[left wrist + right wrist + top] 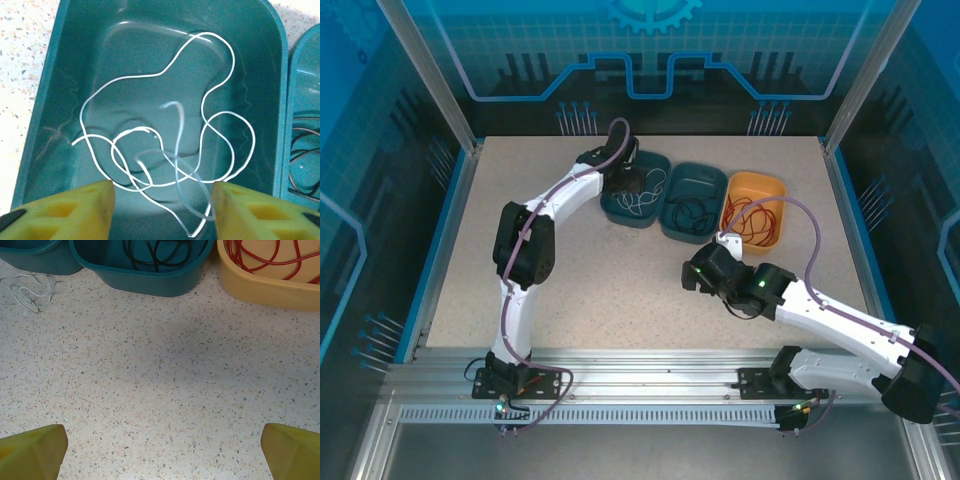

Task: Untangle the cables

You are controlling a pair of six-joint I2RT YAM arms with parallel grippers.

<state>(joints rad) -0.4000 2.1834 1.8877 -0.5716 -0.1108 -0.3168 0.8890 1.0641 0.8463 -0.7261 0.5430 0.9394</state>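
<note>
Right fingers [32, 450] stand wide apart, gripping nothing, above the bare counter [160, 365] in front of the middle teal tray [150, 282]. Thin white loops [27, 292] lie on the counter front-left of that tray. The middle teal tray holds the black cable [690, 212]. Just to its right, the orange tray [265, 287] holds the red cable [755, 225]. Just to its left, the left teal tray [45, 100] holds the white cable [202, 112]. Left fingers [75, 210] stand apart above it.

Table [620, 290]: speckled beige top, centre of frame.
Walls [650, 60]: blue translucent panels, top and sides.
Rail [650, 365]: aluminium, lower edge.
Light: even, possibly overhead.
</note>
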